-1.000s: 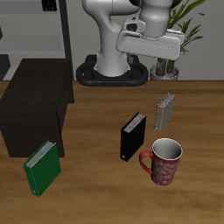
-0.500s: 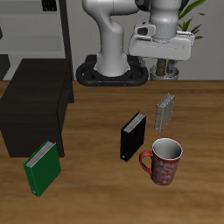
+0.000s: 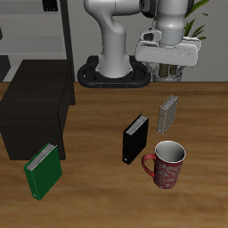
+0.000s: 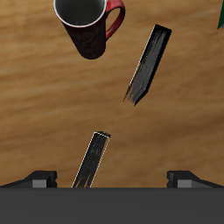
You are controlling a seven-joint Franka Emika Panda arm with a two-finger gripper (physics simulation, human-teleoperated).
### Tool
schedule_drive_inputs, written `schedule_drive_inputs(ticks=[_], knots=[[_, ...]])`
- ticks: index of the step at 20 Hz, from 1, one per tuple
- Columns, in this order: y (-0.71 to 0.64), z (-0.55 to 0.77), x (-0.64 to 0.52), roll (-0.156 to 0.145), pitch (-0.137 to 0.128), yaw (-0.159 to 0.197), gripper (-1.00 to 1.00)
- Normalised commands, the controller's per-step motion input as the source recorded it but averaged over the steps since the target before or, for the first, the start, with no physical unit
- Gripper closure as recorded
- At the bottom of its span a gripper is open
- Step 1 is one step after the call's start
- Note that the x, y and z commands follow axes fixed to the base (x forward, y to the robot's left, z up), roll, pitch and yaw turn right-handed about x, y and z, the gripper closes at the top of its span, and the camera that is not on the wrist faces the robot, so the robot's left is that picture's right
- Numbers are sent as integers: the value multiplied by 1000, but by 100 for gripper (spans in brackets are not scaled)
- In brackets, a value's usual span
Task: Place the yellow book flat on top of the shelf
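Note:
The yellow book (image 3: 167, 114) stands upright on the wooden table, a thin pale grey-beige book with tan edges. It also shows in the wrist view (image 4: 91, 162). My gripper (image 3: 168, 75) hangs above the book and a little farther back, open and empty. In the wrist view my gripper (image 4: 112, 179) has its fingertips (image 4: 37, 179) spread wide, and the book lies between their lines, nearer one finger. The shelf (image 3: 36, 107), a low black cabinet with a flat top, stands at the table's other side.
A black book (image 3: 135, 138) stands upright beside the yellow one, nearer the front edge, and shows in the wrist view (image 4: 147, 64). A dark red mug (image 3: 166, 164) stands near the front. A green book (image 3: 42, 169) stands before the shelf. Tall grey shelving (image 3: 36, 36) stands behind.
My gripper has moved sideways, away from the shelf's side, and come over the yellow book. The books and the mug have not moved.

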Motion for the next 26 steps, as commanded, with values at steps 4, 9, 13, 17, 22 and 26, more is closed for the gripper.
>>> schedule_drive_inputs(ticks=[4, 9, 13, 17, 22, 26], knots=[[71, -91, -59, 3, -28, -51, -100], [172, -336, -97, 14, -18, -39, -100], [89, -299, -28, 11, -16, 31, -100], [89, -374, 65, 15, 43, -15, -100], [90, -180, 3, 10, 7, -1, -100], [85, -262, 72, 35, 52, -9, -100]])
